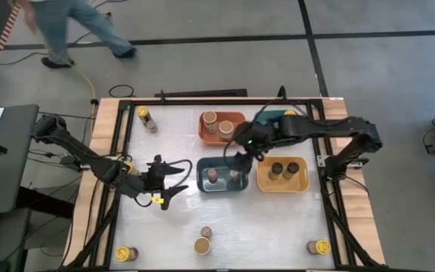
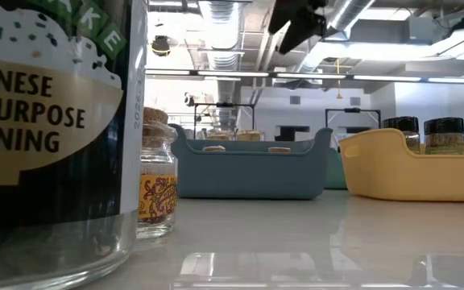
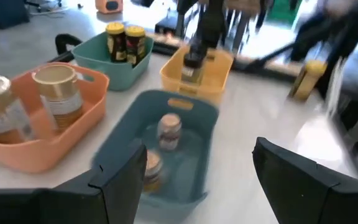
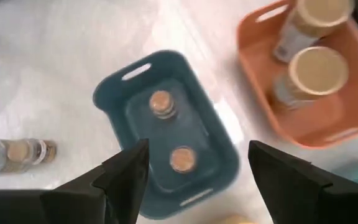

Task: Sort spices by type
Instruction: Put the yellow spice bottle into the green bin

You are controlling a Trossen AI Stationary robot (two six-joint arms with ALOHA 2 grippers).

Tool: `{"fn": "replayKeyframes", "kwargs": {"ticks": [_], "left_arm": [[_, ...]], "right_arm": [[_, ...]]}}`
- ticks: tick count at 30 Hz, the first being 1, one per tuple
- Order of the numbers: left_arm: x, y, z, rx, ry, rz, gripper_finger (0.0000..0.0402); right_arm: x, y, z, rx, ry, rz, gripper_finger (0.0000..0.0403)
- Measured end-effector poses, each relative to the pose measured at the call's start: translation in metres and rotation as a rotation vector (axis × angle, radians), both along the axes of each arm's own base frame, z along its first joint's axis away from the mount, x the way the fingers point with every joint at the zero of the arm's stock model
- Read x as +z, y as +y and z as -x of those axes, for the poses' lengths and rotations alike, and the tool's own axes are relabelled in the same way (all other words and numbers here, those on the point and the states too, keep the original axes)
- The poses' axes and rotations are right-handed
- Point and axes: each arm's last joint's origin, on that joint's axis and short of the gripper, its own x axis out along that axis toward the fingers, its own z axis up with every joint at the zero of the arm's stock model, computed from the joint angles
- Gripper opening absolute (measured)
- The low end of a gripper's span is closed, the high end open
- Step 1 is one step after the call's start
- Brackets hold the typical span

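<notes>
The blue bin (image 1: 221, 183) holds two small brown-topped jars (image 4: 161, 104) standing upright. The orange bin (image 1: 233, 119) holds two tan-lidded jars (image 4: 318, 68), the yellow bin (image 1: 299, 181) two dark-topped jars (image 2: 443, 134), and the teal bin (image 3: 87, 57) two yellow-lidded jars (image 3: 124, 42). My right gripper (image 1: 242, 160) hangs open and empty over the blue bin's right end, with the jars below its fingers (image 4: 197, 152). My left gripper (image 1: 178, 183) is open and empty, just left of the blue bin and facing it (image 3: 194, 162).
Loose jars stand on the table: a yellow-lidded one (image 1: 143, 113) at the far left, others near the front corners (image 1: 127, 254) (image 1: 319, 247), and a tan-lidded jar (image 1: 202, 245) with a small brown-topped jar (image 2: 158, 177) at the near middle. A person (image 1: 74, 30) walks beyond the far edge.
</notes>
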Motion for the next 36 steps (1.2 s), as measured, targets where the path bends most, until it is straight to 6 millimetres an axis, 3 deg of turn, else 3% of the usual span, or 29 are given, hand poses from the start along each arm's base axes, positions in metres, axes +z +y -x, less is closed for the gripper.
{"fn": "replayKeyframes", "kwargs": {"ticks": [4,9,18,22,27,32,36], "left_arm": [[-0.002,0.002,-0.004,0.039,-0.079,0.138,0.0281],[0.003,0.011,-0.009,0.086,-0.133,0.17,0.0281],[0.01,0.041,-0.02,0.126,-0.167,0.209,0.0281],[0.029,0.073,-0.026,0.219,-0.105,0.216,0.0281],[0.065,0.127,-0.018,0.394,0.151,0.158,0.0281],[0.101,0.181,0.014,0.605,0.353,0.087,0.0281],[0.102,0.216,0.048,0.774,0.5,0.22,0.0281]], "right_arm": [[0.016,-0.003,0.022,-0.062,-0.002,0.074,0.0301],[0.023,-0.005,0.057,-0.184,0.077,0.119,0.0301],[-0.003,-0.007,0.106,-0.391,0.108,0.068,0.0302],[-0.019,-0.007,0.119,-0.478,0.072,0.015,0.0302],[-0.027,-0.007,0.124,-0.539,-0.008,-0.041,0.0302],[-0.024,-0.008,0.122,-0.549,-0.073,-0.046,0.0302],[-0.023,-0.011,0.12,-0.567,-0.094,-0.052,0.0302]]}}
